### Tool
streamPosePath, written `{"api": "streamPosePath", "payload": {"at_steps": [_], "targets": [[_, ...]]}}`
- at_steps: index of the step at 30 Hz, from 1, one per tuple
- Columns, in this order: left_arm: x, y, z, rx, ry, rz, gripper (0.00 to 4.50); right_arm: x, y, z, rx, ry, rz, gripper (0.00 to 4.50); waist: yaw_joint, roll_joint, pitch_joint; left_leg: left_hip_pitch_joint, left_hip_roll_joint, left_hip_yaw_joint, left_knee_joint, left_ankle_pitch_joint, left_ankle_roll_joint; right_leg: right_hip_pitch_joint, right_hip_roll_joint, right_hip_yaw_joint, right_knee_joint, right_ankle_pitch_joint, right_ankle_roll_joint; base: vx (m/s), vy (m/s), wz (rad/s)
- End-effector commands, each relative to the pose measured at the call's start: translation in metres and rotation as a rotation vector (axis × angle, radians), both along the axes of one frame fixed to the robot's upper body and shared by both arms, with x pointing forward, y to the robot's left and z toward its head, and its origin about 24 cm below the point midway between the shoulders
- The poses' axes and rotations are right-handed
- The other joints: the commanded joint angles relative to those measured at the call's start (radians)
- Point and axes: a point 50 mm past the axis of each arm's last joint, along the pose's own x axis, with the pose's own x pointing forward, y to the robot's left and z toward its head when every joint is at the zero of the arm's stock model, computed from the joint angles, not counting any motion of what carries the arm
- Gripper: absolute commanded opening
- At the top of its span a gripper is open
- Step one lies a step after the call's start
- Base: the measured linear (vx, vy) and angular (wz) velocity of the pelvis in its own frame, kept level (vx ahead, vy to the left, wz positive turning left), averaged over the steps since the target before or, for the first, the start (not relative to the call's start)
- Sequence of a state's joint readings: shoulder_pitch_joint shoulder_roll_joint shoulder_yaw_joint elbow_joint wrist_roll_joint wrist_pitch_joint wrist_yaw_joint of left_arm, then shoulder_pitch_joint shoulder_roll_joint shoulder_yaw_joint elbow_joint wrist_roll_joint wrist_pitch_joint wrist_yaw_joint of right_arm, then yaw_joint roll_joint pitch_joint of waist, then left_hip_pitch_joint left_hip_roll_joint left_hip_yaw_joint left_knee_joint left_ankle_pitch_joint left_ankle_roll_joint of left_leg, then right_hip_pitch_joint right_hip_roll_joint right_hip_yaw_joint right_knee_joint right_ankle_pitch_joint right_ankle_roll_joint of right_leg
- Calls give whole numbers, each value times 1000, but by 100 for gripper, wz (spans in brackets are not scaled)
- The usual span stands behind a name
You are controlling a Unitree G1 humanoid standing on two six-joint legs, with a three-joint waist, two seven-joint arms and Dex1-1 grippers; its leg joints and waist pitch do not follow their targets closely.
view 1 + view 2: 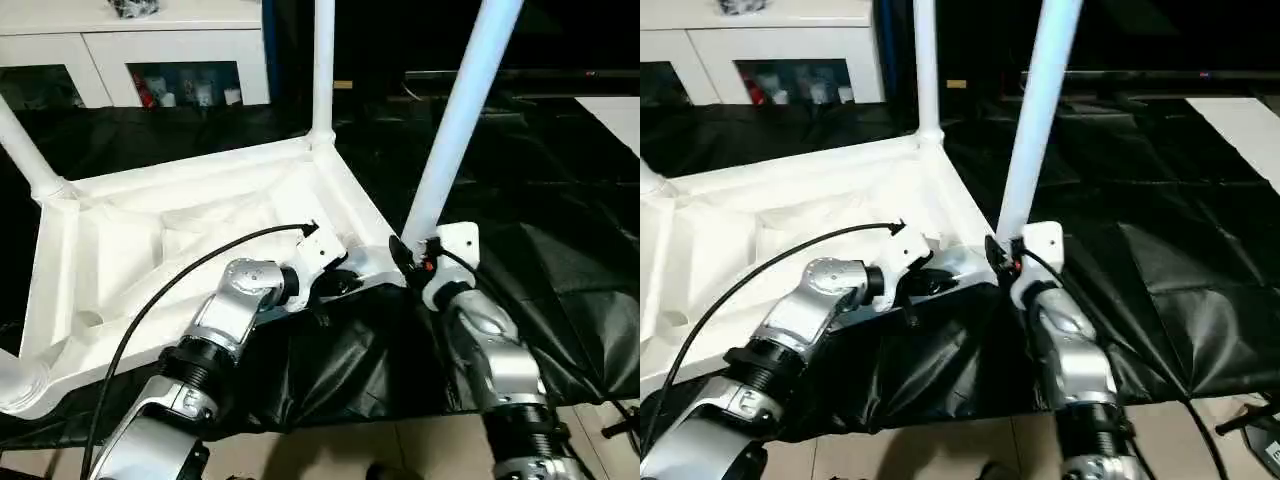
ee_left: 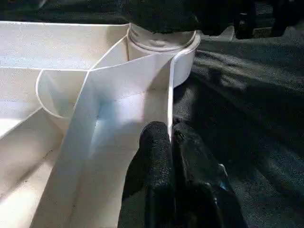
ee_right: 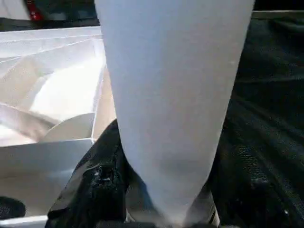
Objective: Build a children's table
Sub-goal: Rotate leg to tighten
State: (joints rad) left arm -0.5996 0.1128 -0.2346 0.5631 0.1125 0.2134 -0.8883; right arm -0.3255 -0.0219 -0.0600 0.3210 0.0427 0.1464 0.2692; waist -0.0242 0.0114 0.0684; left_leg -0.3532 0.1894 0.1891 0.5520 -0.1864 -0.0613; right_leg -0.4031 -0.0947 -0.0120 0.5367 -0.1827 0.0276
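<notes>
The white tabletop (image 1: 180,240) lies upside down on black cloth, ribbed side up. One leg (image 1: 322,70) stands upright in the far corner, and another leg (image 1: 25,150) rises at the left. My right gripper (image 1: 415,250) is shut on the lower part of a leaning leg (image 1: 460,120), whose end sits at the near right corner socket (image 2: 161,45). In the right wrist view black fingers (image 3: 95,180) flank that leg (image 3: 171,95). My left gripper (image 2: 171,142) is shut on the tabletop's thin rim (image 2: 169,95), just beside that socket.
A white glass-door cabinet (image 1: 150,60) stands at the back left. Black cloth (image 1: 540,200) covers the ground around the tabletop. Pale floor tiles (image 1: 400,440) show at the near edge, with a black stand foot (image 1: 620,430) at the bottom right.
</notes>
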Motion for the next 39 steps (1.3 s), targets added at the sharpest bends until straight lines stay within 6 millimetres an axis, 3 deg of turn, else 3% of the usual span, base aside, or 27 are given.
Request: {"api": "streamPosePath", "payload": {"at_steps": [1,2,5,6,9,14,15,16,19,23,27,30,33,38,39], "targets": [[-18,-25,-16,-15,72,-113,0,-10,42,-14,60,77,206,267,-3,-1,-21,5,26,-26,-94,-537,-19,-2,-25,11,-83,-542,-96,0,0,0],[-17,-22,-16,-11,70,-116,0,-11,38,-13,48,71,215,270,-3,-1,-21,5,26,-26,-94,-537,-19,-2,-25,11,-83,-542,-96,0,0,0],[-15,-5,-14,4,62,-150,0,-15,20,-10,-3,42,329,289,5,-3,-30,-5,30,-16,-88,-440,3,14,-25,16,-67,-382,-142,0,0,0],[-15,-2,-14,7,61,-161,0,-16,17,-10,-15,38,356,311,6,-4,-28,-8,30,-9,-86,-411,18,13,-24,19,-63,-341,-162,0,0,0],[-16,14,-9,5,72,-244,0,-22,-3,-6,-102,25,524,316,10,-7,-33,-12,30,-6,-80,-359,42,21,-29,17,-60,-349,-180,0,0,0],[-16,26,-5,6,91,-309,0,-29,-18,-1,-154,35,704,316,20,-6,-52,-16,28,6,-52,-125,124,40,-24,16,-18,19,-285,44,-11,1],[-15,30,-3,11,97,-331,0,-33,-24,0,-166,58,782,316,26,-9,-51,-16,24,11,-41,-54,167,42,-21,15,-4,171,-322,64,-16,0],[-15,32,-3,12,102,-341,0,-35,-26,0,-171,71,821,316,31,-7,-51,-14,25,11,-39,-48,187,43,-23,13,0,181,-334,0,0,0],[-14,39,-1,24,115,-380,0,-38,-34,0,-186,112,928,290,40,-6,-48,-9,32,14,-40,-64,187,44,-22,9,-2,119,-342,0,0,0],[-14,45,0,39,124,-410,0,-38,-37,2,-187,130,987,269,51,-3,-39,-3,41,17,-48,-168,133,35,-24,10,-16,-74,-328,0,0,0],[-12,48,1,48,123,-418,0,-33,-34,4,-194,124,1008,244,56,-5,-35,-1,41,15,-55,-239,70,29,-25,14,-23,-203,-292,0,0,0],[-11,49,1,49,125,-423,0,-32,-32,4,-179,125,1017,215,57,-6,-37,-1,41,14,-55,-237,58,29,-25,15,-22,-191,-288,0,0,0],[-11,50,1,51,126,-425,0,-33,-30,4,-168,124,1029,205,59,-8,-40,-4,38,15,-51,-201,70,32,-24,14,-16,-132,-295,0,0,0],[-10,50,-1,55,127,-404,0,-39,-30,1,-144,134,1025,200,60,-8,-41,-6,38,15,-50,-194,78,33,-24,13,-16,-124,-300,0,0,0],[-9,50,-2,55,126,-392,0,-39,-30,0,-137,135,1010,200,62,-2,-43,-4,38,14,-50,-198,75,34,-24,13,-16,-135,-298,0,0,0]]}}
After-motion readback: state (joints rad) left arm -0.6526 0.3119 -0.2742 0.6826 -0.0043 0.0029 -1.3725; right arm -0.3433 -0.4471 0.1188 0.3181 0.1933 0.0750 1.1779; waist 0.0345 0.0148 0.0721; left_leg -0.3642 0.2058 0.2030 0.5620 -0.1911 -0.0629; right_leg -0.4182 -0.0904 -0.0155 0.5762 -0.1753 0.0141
